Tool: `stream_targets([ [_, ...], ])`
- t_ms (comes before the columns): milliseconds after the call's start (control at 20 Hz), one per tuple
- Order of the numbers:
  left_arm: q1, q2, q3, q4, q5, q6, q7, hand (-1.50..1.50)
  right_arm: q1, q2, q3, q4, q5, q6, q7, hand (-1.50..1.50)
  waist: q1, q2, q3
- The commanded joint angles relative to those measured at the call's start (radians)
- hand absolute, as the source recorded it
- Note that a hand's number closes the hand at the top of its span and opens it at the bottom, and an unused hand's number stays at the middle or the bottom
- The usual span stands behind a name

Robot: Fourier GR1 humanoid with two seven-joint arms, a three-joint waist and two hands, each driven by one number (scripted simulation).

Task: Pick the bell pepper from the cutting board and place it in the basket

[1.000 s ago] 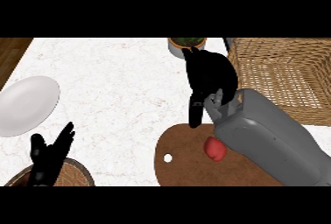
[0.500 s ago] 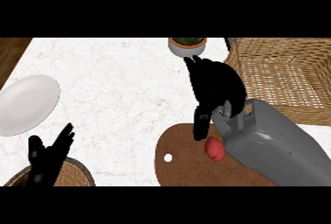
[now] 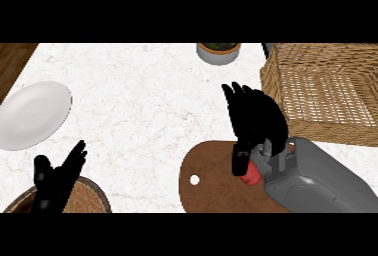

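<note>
Basket (image 3: pixel 325 95) is standing on the surface (image 3: pixel 140 100), upper right. Bell pepper (image 3: pixel 252 175) is lying on the cutting board (image 3: pixel 214 185), mostly hidden under the right robot hand (image 3: pixel 255 122), fingers spread apart. Fingers should be curled fully round before lifting. Left robot hand (image 3: pixel 55 177) is resting open, lower left.

At right you see a rough woven wicker basket (image 3: pixel 325 90); the counter (image 3: pixel 148 100) looks like smooth marble, the cutting board (image 3: pixel 214 185) matt brown wood.

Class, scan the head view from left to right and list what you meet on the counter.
White plate → left hand → cutting board → right hand above the bell pepper → wicker basket.
</note>
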Motion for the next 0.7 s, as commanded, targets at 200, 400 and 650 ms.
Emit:
stream_targets([
  [200, 0.015, -0.026, -0.027, 0.019, -0.02, 0.001, 0.036, 0.0, 0.145, 0.007, 0.037, -0.081, 0.057, 0.036, 0.24, -1.5, 0.006, 0.008, -0.005],
  [400, 0.037, -0.016, -0.008, 0.022, -0.003, -0.035, 0.02, 0.0, 0.2, 0.017, 0.048, -0.089, 0.118, 0.023, 0.227, -1.5, 0.017, 0.009, -0.005],
  [650, -0.008, -0.026, 0.007, 0.036, -0.015, -0.033, 0.036, 0.0, 0.23, 0.019, 0.015, -0.049, 0.186, 0.018, 0.143, -1.5, 0.023, 0.015, -0.005],
])
